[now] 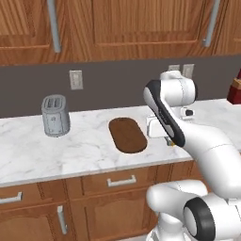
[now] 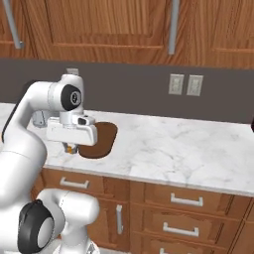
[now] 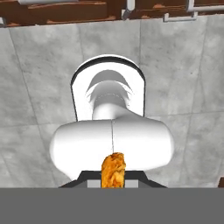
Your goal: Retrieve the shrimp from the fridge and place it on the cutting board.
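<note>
counter (image 1: pixel 84 150): white marble | on it: cutting board (image 1: pixel 127 134), toaster (image 1: pixel 55 116)

White marble counter (image 1: pixel 84 150) before me, wood drawers (image 2: pixel 186 201) below. Dark grey backsplash (image 1: pixel 113 87) at 12 o'clock, pale outlets (image 2: pixel 185 85) on it. Wood cabinets (image 1: pixel 141 23) above, long grey handles. Grey toaster (image 1: pixel 55 116) at 10 o'clock.

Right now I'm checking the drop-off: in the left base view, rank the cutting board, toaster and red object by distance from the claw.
1. cutting board, just left of the claw, which holds the shrimp.
2. red object, far right.
3. toaster, far left.
</note>
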